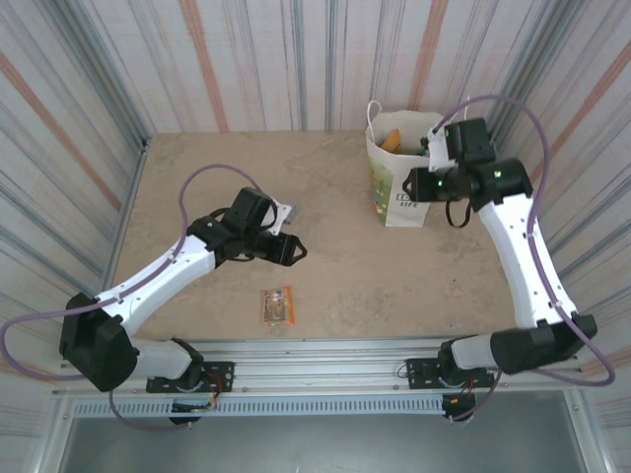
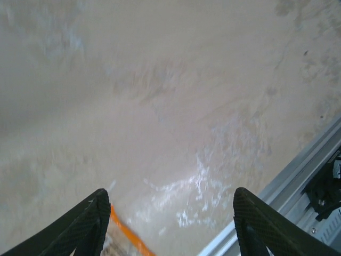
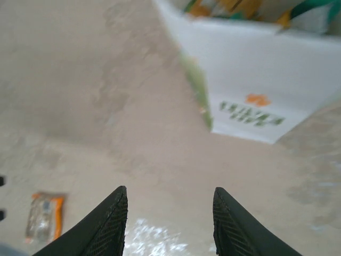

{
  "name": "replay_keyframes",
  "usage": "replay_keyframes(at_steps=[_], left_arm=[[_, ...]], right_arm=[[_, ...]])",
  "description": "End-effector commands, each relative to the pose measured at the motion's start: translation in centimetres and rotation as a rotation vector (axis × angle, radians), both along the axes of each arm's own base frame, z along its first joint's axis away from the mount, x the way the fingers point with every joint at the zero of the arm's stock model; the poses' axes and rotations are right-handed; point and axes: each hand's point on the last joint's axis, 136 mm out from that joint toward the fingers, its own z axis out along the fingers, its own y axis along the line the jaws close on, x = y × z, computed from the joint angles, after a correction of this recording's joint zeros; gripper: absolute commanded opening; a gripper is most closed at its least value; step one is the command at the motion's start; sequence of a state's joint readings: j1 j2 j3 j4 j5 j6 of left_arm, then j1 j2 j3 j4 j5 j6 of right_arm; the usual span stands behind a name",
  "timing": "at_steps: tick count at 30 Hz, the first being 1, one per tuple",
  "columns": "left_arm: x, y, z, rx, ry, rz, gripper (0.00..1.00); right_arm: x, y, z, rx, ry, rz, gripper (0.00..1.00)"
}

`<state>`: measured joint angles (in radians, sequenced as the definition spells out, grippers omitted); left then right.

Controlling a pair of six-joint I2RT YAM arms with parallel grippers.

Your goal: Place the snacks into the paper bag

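Snacks (image 1: 398, 139): several packets sit inside the bag, with orange-yellow and green tops showing over the rim!

Clear packet (image 1: 278, 305): one is out on its own, lying flat on the desk near the front edge and well apart from the bag. It has orange ends and orange-brown contents.

Paper bag (image 1: 404, 202): upright at the far right of the desk. It is white, with green lettering and an orange mark on the face towards the arms, and a green-yellow printed side.

Left hand (image 2: 170, 226): fingers spread wide with nothing between them, well above bare desk. In the wrist view the clear packet's orange edge sits just beside one finger, seen through the gap. From above, the hand hangs just beyond the packet and a little to its right.

Right hand (image 3: 170, 224): fingers parted and empty, with only desk surface between them. It hovers up by the bag, whose lettered face is ahead of the fingertips, apart from them.

Desk (image 1: 197, 177): beige and mottled, with a metal rail along the near edge.
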<state>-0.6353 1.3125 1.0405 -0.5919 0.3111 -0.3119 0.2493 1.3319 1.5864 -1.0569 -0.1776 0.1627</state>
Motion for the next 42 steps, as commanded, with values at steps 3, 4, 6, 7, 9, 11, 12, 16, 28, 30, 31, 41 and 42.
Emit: replay_keyframes(at_steps=[3, 4, 6, 7, 9, 11, 12, 16, 28, 30, 31, 41, 42], left_arm=[[-3.5, 3.0, -3.3, 0.067, 0.179, 0.150, 0.54], [-3.9, 3.4, -3.7, 0.074, 0.195, 0.164, 0.54], [-4.7, 4.1, -4.6, 0.086, 0.217, 0.195, 0.53], [-5.0, 4.7, -5.2, 0.102, 0.229, 0.217, 0.53], [-5.6, 5.7, -6.2, 0.132, 0.243, 0.248, 0.52], [-6.3, 6.7, -7.3, 0.167, 0.262, 0.277, 0.52], [-6.6, 7.1, -7.8, 0.180, 0.271, 0.290, 0.53], [-7.4, 8.0, -9.8, 0.205, 0.302, 0.321, 0.55], [-7.2, 8.2, -13.9, 0.269, 0.339, 0.316, 0.49], [-7.0, 7.9, -14.3, 0.264, 0.338, 0.310, 0.48], [-6.9, 7.7, -14.5, 0.264, 0.339, 0.306, 0.48], [-5.9, 6.3, -14.9, 0.240, 0.328, 0.255, 0.20], [-5.8, 6.2, -14.6, 0.232, 0.319, 0.251, 0.16]], right_arm=[[-4.5, 4.9, -1.6, 0.137, 0.034, 0.123, 0.45], [-5.2, 5.7, -2.3, 0.152, 0.054, 0.137, 0.45], [-6.8, 7.8, -4.0, 0.199, 0.099, 0.164, 0.45], [-7.7, 9.1, -4.9, 0.233, 0.124, 0.183, 0.45], [-9.4, 11.1, -6.9, 0.284, 0.175, 0.218, 0.45], [-10.9, 12.9, -8.9, 0.320, 0.221, 0.235, 0.45], [-11.5, 13.5, -9.6, 0.333, 0.235, 0.241, 0.45], [-13.2, 16.3, -12.4, 0.385, 0.280, 0.254, 0.44], [-15.5, 20.1, -16.8, 0.329, 0.364, 0.301, 0.44], [-15.5, 20.1, -16.9, 0.327, 0.367, 0.298, 0.43], [-15.5, 20.1, -16.9, 0.326, 0.365, 0.297, 0.43], [-15.4, 19.7, -16.9, 0.331, 0.351, 0.285, 0.43], [-15.3, 19.6, -16.8, 0.332, 0.344, 0.282, 0.43]])
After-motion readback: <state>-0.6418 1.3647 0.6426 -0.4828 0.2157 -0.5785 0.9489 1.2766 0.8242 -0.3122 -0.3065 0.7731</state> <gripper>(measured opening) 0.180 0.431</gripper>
